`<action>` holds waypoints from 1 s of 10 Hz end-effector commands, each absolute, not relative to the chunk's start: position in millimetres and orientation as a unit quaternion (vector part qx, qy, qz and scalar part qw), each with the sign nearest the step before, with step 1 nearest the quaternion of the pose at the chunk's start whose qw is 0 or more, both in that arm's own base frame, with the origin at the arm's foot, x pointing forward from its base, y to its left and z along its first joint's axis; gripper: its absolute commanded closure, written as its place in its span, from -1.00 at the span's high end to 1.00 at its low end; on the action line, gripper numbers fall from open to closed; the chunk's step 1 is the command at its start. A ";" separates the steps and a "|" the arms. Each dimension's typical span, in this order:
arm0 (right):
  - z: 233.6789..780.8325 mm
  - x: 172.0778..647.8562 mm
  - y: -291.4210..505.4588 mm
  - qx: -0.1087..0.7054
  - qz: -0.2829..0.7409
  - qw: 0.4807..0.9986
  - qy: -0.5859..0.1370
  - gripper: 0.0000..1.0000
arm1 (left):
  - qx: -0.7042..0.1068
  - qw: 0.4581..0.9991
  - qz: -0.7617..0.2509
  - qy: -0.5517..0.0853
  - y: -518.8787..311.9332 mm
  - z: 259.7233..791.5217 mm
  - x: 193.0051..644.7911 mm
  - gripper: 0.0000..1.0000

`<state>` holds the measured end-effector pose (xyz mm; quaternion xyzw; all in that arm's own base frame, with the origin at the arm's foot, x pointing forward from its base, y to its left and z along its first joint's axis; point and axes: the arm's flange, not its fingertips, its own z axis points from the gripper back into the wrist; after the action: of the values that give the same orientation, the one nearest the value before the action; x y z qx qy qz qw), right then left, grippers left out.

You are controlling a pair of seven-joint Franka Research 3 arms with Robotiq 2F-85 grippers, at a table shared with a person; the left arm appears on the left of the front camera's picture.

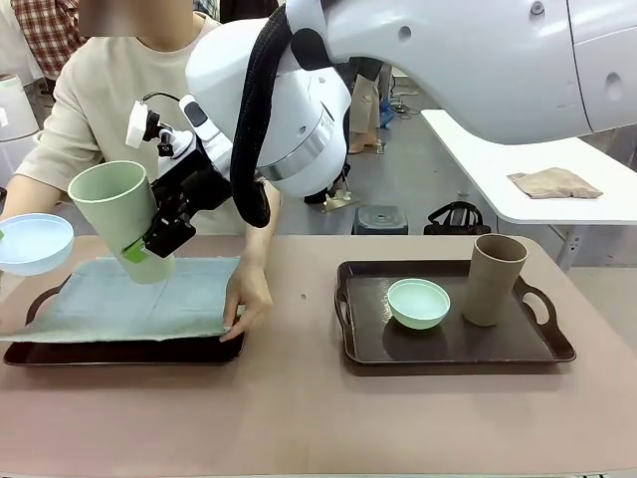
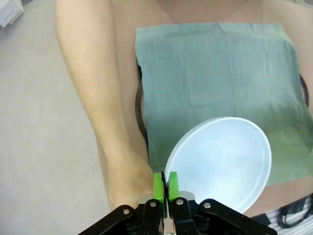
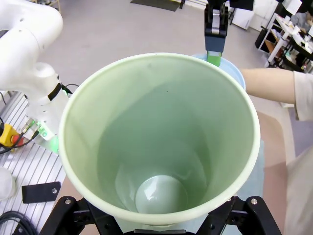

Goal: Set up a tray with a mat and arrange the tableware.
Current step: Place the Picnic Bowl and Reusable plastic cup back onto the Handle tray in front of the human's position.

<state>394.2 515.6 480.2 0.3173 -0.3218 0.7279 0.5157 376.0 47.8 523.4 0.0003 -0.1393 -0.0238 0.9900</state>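
The right pincer (image 1: 140, 245), gripping the tilted sage green cup (image 1: 117, 211) over the mat (image 1: 139, 299) (a person's hand (image 1: 249, 299) pins its corner), should right it, then lower gently, clear of the pale blue bowl (image 1: 35, 242) pinched in the left pincer (image 2: 165, 186).

Held over the mat (image 1: 149, 299): pale blue bowl (image 1: 35, 242), tilted sage cup (image 1: 121, 214). In the right tray (image 1: 458, 349): mint bowl (image 1: 418, 303), upright tan cup (image 1: 493, 279).

We take this for a robotics lab — a white robot arm (image 1: 478, 60) across twelve o'clock, bare grey floor (image 1: 418, 169), a white worktable (image 1: 473, 149) at two o'clock, black bag (image 1: 456, 217) near it, aluminium rails (image 3: 29, 166) and a yellow stop button (image 3: 8, 134) at nine o'clock.
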 end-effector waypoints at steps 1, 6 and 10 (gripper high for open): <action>480.7 393.6 515.7 0.318 0.728 0.515 -0.322 -1.00 | 0.000 0.990 -0.023 -0.139 47.7 523.3 377.2 -1.00; 480.7 393.6 515.7 0.318 0.728 0.515 -0.322 -1.00 | 0.000 0.990 -0.023 -0.139 47.7 523.3 377.2 -1.00; 480.7 393.6 515.7 0.318 0.728 0.515 -0.322 -1.00 | 0.000 0.990 -0.023 -0.139 47.7 523.3 377.2 -1.00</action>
<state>394.2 515.6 480.2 0.3173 -0.3218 0.7279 0.5157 376.0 47.8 523.3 0.0003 -0.1393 -0.0238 0.9900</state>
